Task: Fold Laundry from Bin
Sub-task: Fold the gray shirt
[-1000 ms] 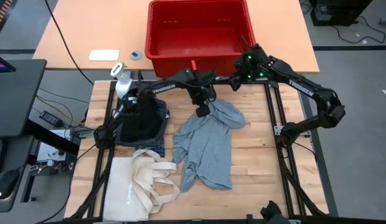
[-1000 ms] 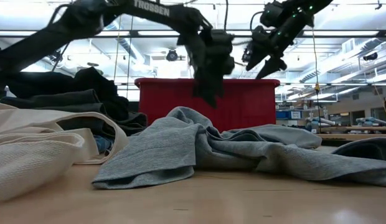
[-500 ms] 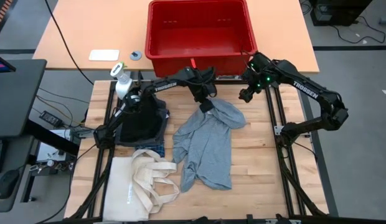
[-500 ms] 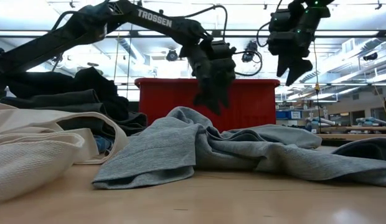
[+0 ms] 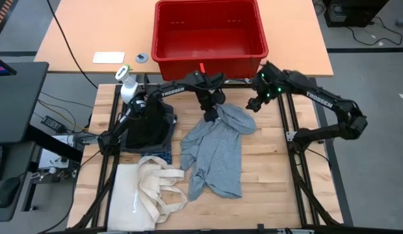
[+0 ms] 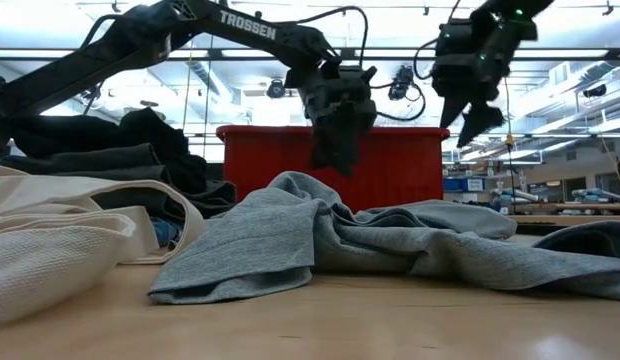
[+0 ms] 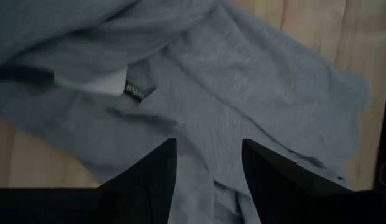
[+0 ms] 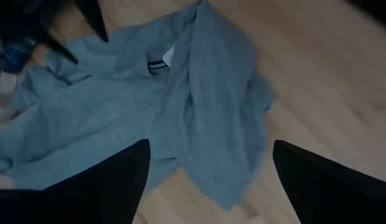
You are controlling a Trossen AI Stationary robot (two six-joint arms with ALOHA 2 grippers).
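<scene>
A light grey shirt (image 5: 214, 153) lies crumpled on the wooden table, its collar label (image 7: 134, 90) facing up. My left gripper (image 5: 210, 116) is open. It points steeply down over the shirt's far edge, and cloth shows through the gap between its fingers (image 7: 208, 180). In the low view its tips (image 6: 340, 168) hang just over the cloth. My right gripper (image 5: 253, 104) is open wide in the air off the shirt's far right corner, clear of it (image 8: 208, 180). The red bin (image 5: 208, 65) stands beyond the table's far edge, its inside bare. My left gripper comes at the shirt's far edge (image 7: 199, 134), near the collar, slanting down from the far side with its fingers apart. I cannot tell whether the fingertips touch the cloth. The shirt lies slack on the table.
A heap of black and dark grey garments (image 5: 148, 127) lies at the table's left, with a cream tote bag (image 5: 146, 192) in front of it. A spray bottle (image 5: 128, 84) stands at the far left corner. Bare wood shows right of the shirt and along the near edge.
My right gripper has moved from over the bin's near rim toward the table's near and right edges, sinking a little and tipping further down, still open wide. The shirt has stayed where it was.
</scene>
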